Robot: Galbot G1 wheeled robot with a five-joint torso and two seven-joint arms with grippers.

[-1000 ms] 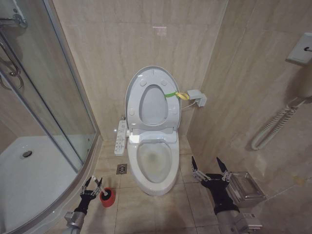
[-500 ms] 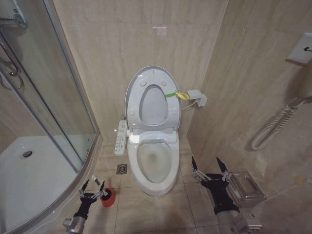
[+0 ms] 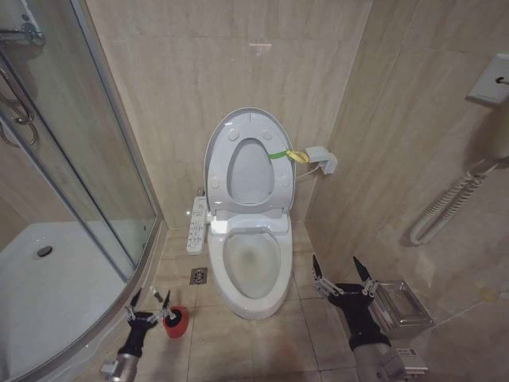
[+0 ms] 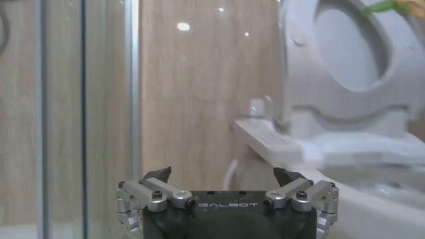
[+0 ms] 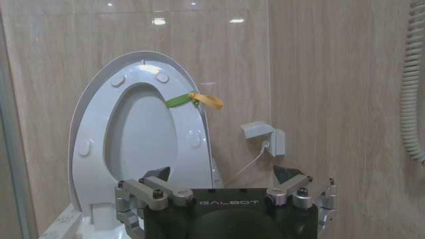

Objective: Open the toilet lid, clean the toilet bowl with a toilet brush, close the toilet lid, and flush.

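Two grippers low over the floor tiles, one on each side of the toilet. Left gripper (image 3: 149,298) down by the shower glass (image 3: 79,199), right above the small red holder cup (image 3: 176,325), fingers spread wide with nothing clamped between them. Same wide opening in the left wrist view (image 4: 226,174), only air and the wall between the black tips. Toilet brush (image 3: 153,293) standing in the red cup, its slim white handle rising toward the gap between the left fingers; cannot tell whether touching them or not, bristle head hidden inside the cup.

Right gripper (image 3: 335,261) to the right of the toilet bowl (image 3: 254,298), close to a metal box (image 3: 402,306) by the side wall, fingers also fully apart and holding nothing. Looks straight at the raised lid in its own wrist view (image 5: 222,174).

Toilet lid (image 3: 251,171) up, leaning on the back wall, with the ring-shaped seat (image 3: 278,187) lifted against it, so visible mostly through the hole of the seat. Yellow-green strap loop (image 3: 286,155) hanging out at its right edge, near a small white wall box (image 3: 322,159). Bowl open, a little water at the bottom. White button panel (image 3: 196,225) along the left side of the bowl, floor drain (image 3: 199,276) just below it.
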